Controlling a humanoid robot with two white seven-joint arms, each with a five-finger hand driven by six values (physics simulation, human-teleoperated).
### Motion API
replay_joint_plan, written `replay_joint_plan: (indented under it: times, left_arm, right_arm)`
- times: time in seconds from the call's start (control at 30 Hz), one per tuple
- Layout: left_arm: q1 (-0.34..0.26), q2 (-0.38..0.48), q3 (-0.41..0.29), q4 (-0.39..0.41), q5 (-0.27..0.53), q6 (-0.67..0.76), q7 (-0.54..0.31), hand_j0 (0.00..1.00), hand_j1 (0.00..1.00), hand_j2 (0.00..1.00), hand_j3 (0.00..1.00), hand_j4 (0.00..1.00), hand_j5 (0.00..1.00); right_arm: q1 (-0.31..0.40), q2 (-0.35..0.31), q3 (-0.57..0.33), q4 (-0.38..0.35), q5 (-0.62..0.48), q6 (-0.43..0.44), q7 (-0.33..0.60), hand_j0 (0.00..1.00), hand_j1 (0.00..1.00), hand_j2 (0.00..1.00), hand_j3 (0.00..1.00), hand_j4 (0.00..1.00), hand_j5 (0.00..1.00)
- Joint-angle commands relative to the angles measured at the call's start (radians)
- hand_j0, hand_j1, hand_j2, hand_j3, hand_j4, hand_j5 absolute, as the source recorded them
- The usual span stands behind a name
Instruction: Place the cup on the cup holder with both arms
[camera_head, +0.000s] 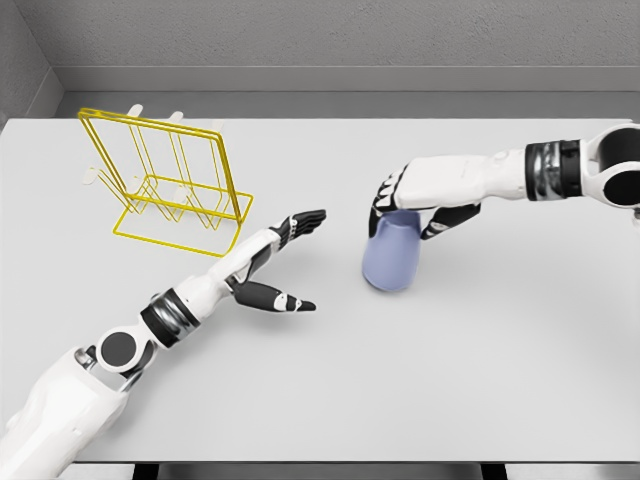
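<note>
A pale blue cup (394, 252) stands on the white tabletop (500, 370), the right hand (412, 196) curled over its rim. The left hand (275, 262) hovers open between cup and yellow wire cup holder (165, 182), fingers (308, 220) stretched, thumb apart, holding nothing.

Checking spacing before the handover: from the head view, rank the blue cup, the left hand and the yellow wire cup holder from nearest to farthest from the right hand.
1. Blue cup: directly under the right hand, whose fingers close on its top.
2. Left hand: open, to the picture's left of the cup, at mid-table.
3. Yellow wire cup holder: farthest, at the table's back left.
</note>
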Motion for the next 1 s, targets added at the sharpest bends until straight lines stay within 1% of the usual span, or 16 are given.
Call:
replay_joint_plan:
  times: [0.0, 0.27, 0.37, 0.4, 0.63, 0.83, 0.87, 0.93, 0.97]
  left_arm:
    - [0.0, 0.0, 0.007, -0.001, 0.005, 0.001, 0.0, 1.0, 1.0, 1.0, 1.0, 1.0, 1.0]
    - [0.002, 0.001, 0.007, -0.001, 0.006, 0.004, -0.001, 1.0, 1.0, 1.0, 1.0, 1.0, 1.0]
    - [0.002, 0.0, 0.013, -0.001, 0.008, 0.004, -0.001, 1.0, 1.0, 1.0, 1.0, 1.0, 1.0]
    - [0.003, -0.002, 0.029, -0.001, 0.01, 0.006, -0.001, 1.0, 1.0, 1.0, 1.0, 1.0, 1.0]
    - [0.005, -0.004, 0.029, 0.001, 0.019, 0.01, 0.002, 1.0, 1.0, 1.0, 1.0, 1.0, 1.0]
    - [0.005, -0.016, 0.029, 0.001, 0.02, 0.148, 0.002, 1.0, 1.0, 1.0, 1.0, 1.0, 1.0]
    - [0.005, -0.016, 0.029, 0.001, 0.019, 0.148, 0.002, 1.0, 1.0, 1.0, 1.0, 1.0, 1.0]
    - [0.005, -0.017, 0.029, 0.001, 0.019, 0.147, 0.002, 1.0, 1.0, 1.0, 1.0, 1.0, 1.0]
    - [0.005, -0.017, 0.029, 0.001, 0.019, 0.145, 0.002, 1.0, 1.0, 1.0, 1.0, 1.0, 1.0]
  right_arm:
    - [0.0, 0.016, 0.002, 0.003, -0.008, 0.003, 0.0, 0.65, 0.65, 0.65, 0.65, 0.65, 0.65]
    - [0.0, 0.044, 0.009, 0.009, -0.006, 0.003, 0.0, 0.65, 0.65, 0.65, 0.65, 0.65, 0.65]
    - [0.0, 0.052, 0.02, 0.025, -0.006, 0.003, 0.0, 0.65, 0.65, 0.65, 0.65, 0.65, 0.65]
    - [0.002, 0.053, 0.022, 0.032, -0.006, 0.003, 0.0, 0.65, 0.65, 0.65, 0.65, 0.65, 0.65]
    - [0.0, 0.067, 0.034, 0.054, -0.006, 0.003, 0.0, 0.66, 0.66, 0.66, 0.66, 0.66, 0.66]
    - [0.0, 0.076, 0.034, 0.059, -0.006, 0.003, 0.0, 0.66, 0.66, 0.66, 0.66, 0.66, 0.66]
    - [0.0, 0.081, 0.034, 0.06, -0.008, 0.003, 0.0, 0.67, 0.67, 0.67, 0.67, 0.67, 0.67]
    - [0.0, 0.082, 0.034, 0.068, -0.008, 0.003, 0.0, 0.7, 0.7, 0.7, 0.7, 0.7, 0.7]
    - [0.0, 0.082, 0.034, 0.072, -0.008, 0.003, 0.0, 0.79, 0.79, 0.79, 0.79, 0.79, 0.79]
